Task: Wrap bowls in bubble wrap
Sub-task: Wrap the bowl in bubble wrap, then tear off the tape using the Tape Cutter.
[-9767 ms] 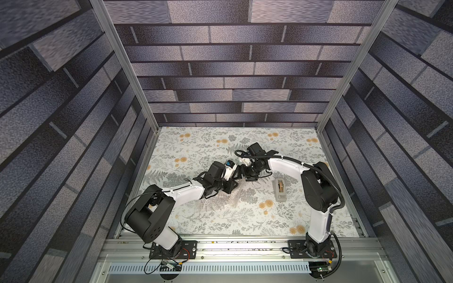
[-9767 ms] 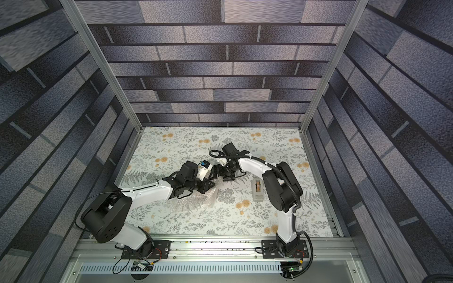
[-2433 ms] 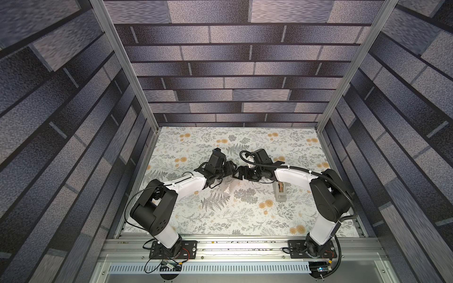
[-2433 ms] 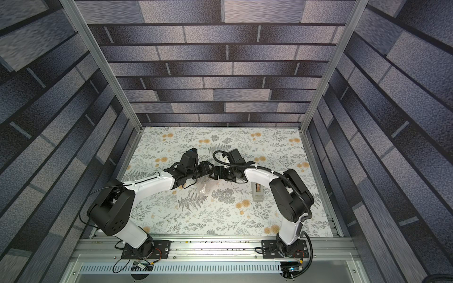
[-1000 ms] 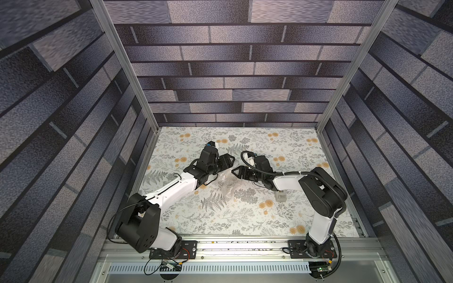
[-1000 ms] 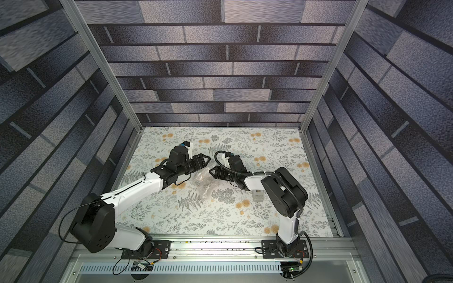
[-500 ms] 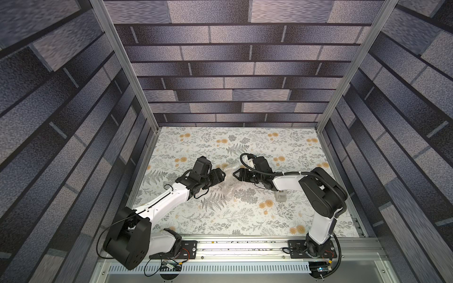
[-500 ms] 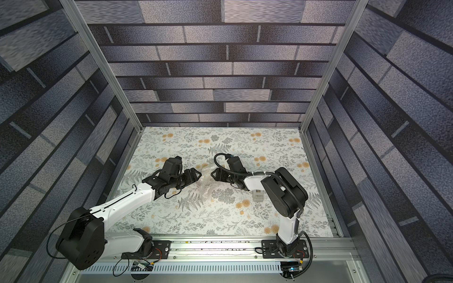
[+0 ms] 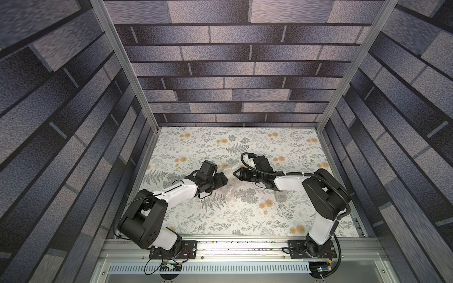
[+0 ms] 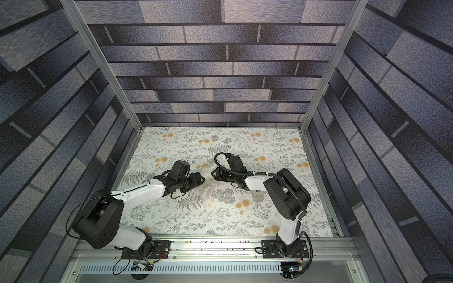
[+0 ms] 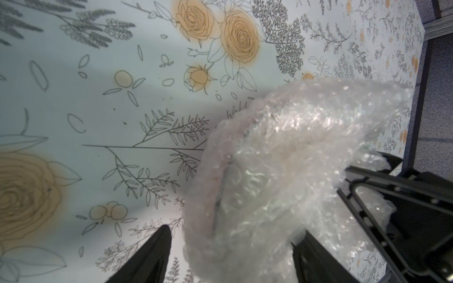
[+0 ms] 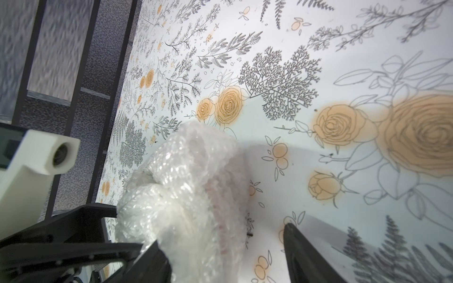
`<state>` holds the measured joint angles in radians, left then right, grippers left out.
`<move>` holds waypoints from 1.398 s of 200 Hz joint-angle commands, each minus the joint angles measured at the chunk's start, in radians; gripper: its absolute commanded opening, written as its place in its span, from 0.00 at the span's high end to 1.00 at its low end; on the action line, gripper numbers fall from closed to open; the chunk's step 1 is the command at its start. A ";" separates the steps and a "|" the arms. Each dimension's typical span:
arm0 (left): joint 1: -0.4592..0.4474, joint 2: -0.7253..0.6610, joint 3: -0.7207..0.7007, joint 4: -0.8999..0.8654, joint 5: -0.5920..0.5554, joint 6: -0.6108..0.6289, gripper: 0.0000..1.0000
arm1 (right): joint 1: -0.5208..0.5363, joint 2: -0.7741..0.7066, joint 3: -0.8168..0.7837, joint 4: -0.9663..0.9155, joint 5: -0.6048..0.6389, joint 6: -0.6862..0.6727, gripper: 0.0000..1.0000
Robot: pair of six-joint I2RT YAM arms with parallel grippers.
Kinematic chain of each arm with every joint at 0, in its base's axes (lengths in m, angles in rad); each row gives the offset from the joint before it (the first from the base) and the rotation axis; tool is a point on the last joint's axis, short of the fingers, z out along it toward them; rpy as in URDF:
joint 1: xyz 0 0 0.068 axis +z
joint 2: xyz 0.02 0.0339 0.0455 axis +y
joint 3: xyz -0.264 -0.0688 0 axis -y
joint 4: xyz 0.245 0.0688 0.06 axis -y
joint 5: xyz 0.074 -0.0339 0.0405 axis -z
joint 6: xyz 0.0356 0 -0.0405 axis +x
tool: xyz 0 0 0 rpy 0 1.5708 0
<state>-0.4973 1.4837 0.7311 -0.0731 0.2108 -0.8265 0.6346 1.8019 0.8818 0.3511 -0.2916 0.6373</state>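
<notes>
The bubble wrap [image 11: 282,171] is bunched into a shiny, crinkled bundle that lies on the floral table between my two grippers; in both top views it shows as a pale clear patch [image 9: 230,174] [image 10: 207,175]. The bowl is hidden inside it; only a faint dark curved edge shows through the plastic in the left wrist view. My left gripper [image 11: 232,231] [image 9: 224,180] is open around the bundle, with one finger clear of it. My right gripper [image 12: 220,235] [image 9: 236,172] faces it from the other side, also open: one finger lies against the wrap and the other stands apart.
A grey tape dispenser [image 9: 280,196] [image 10: 257,196] stands on the table under the right forearm. The floral tabletop [image 9: 220,220] is fenced by brick-patterned walls and aluminium posts [image 9: 343,85]. The left wrist camera housing [image 12: 36,159] is close to the right gripper.
My left gripper has come from farther back toward the front, beside the bundle, and its jaws have opened wide. The right arm has hardly moved.
</notes>
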 commanded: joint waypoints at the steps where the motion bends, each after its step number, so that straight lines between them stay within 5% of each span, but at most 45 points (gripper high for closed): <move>1: 0.006 0.038 0.039 0.032 0.010 0.017 0.21 | 0.005 -0.059 0.003 -0.038 0.013 -0.026 0.27; 49: 0.005 0.061 0.055 0.045 0.025 0.020 0.21 | 0.003 -0.235 -0.015 -0.112 0.060 -0.066 0.18; 100: 0.003 0.053 0.046 0.043 0.030 0.033 0.21 | -0.085 -0.519 0.089 -0.685 0.418 -0.239 0.24; 147: 0.005 0.053 0.041 0.051 0.036 0.046 0.20 | -0.369 -0.683 -0.013 -0.925 0.322 -0.258 0.41; 191: 0.005 0.063 0.053 0.057 0.045 0.047 0.20 | -0.376 -0.672 -0.125 -0.963 0.182 -0.226 0.58; 279: 0.003 0.062 0.055 0.052 0.047 0.050 0.20 | -0.377 -0.670 -0.265 -0.932 0.113 -0.219 0.68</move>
<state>-0.4961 1.5356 0.7605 -0.0299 0.2516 -0.8070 0.2531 1.1091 0.6395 -0.5945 -0.1516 0.4217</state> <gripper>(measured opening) 0.801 0.331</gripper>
